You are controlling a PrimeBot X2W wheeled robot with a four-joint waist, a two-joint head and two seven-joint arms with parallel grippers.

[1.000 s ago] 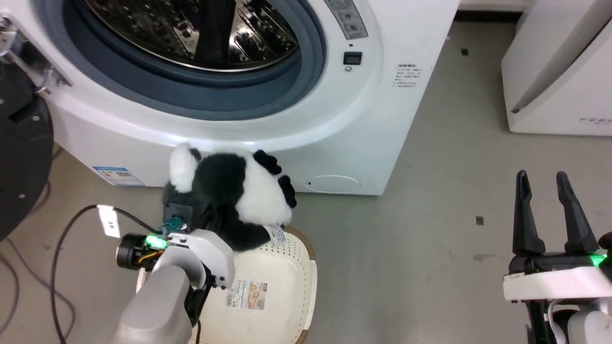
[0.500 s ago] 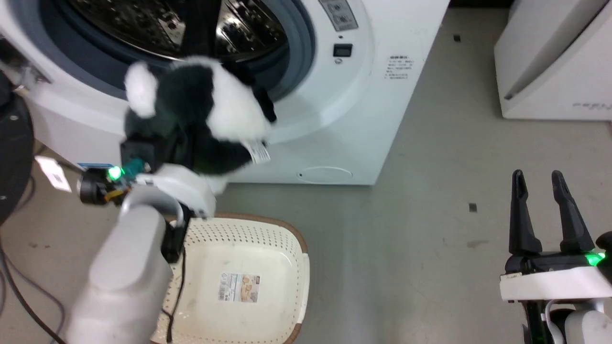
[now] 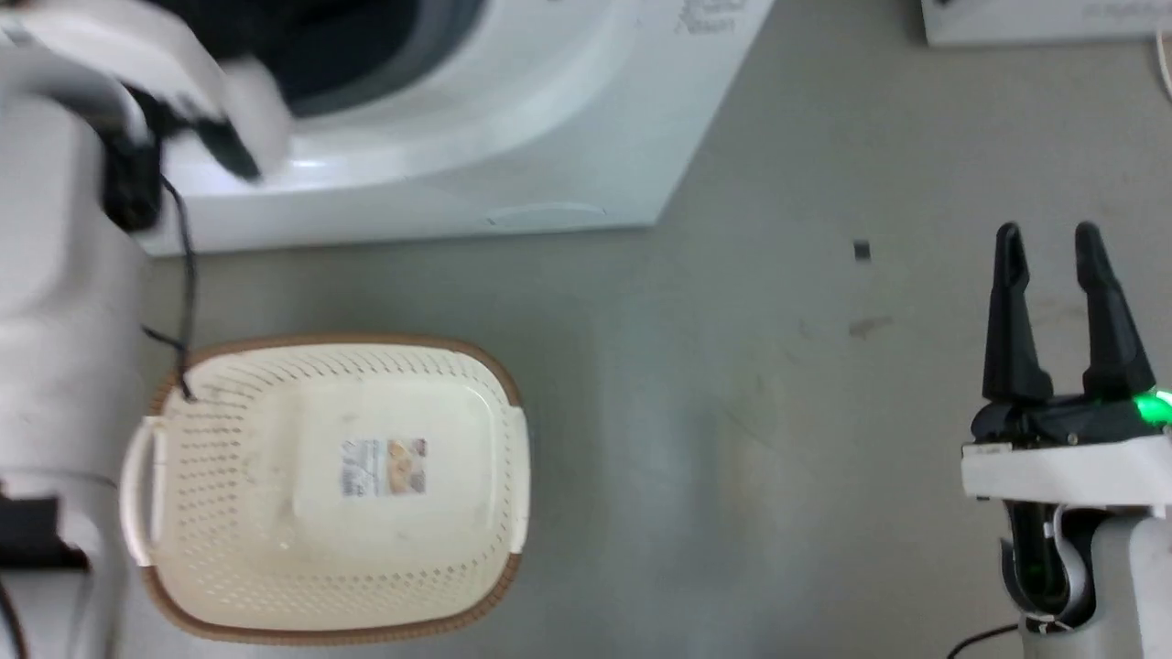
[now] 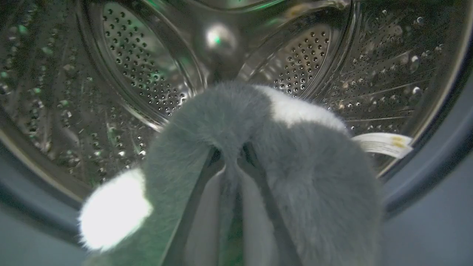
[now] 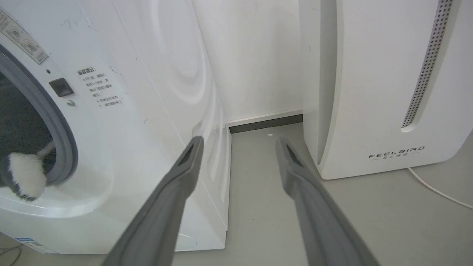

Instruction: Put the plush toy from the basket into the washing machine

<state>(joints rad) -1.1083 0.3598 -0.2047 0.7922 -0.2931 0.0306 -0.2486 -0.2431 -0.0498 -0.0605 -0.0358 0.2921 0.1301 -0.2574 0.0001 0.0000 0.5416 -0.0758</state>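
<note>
1. Head view: the pale left forearm, blurred, reaches up into the dark mouth of the large white front-loading washing machine at the top left.
2. Below it on the grey floor sits the cream oval perforated plastic basket with its brown braided-look rim. The small sticker on its inner bottom is in plain sight.
3. At the lower right the right gripper points up the picture, its two long dark fingers spread and gripping nothing.
4. Left wrist view: the left gripper is clamped on the fluffy black-and-white plush toy, its fingers sunk into the dark fur.
5. The toy hangs in the machine's opening, with the perforated steel drum just behind it and the grey rubber gasket curving around it. A white sewn-in label sticks out at the toy's right.
6. Right wrist view: the right gripper's fingers stand well apart over bare floor, beside the washing machine's front corner. A white tuft of the toy shows at the door opening on the left.
7. To the right stands a tall white "FEELBIRD" appliance, with a thin white cable on the floor next to it.
</note>
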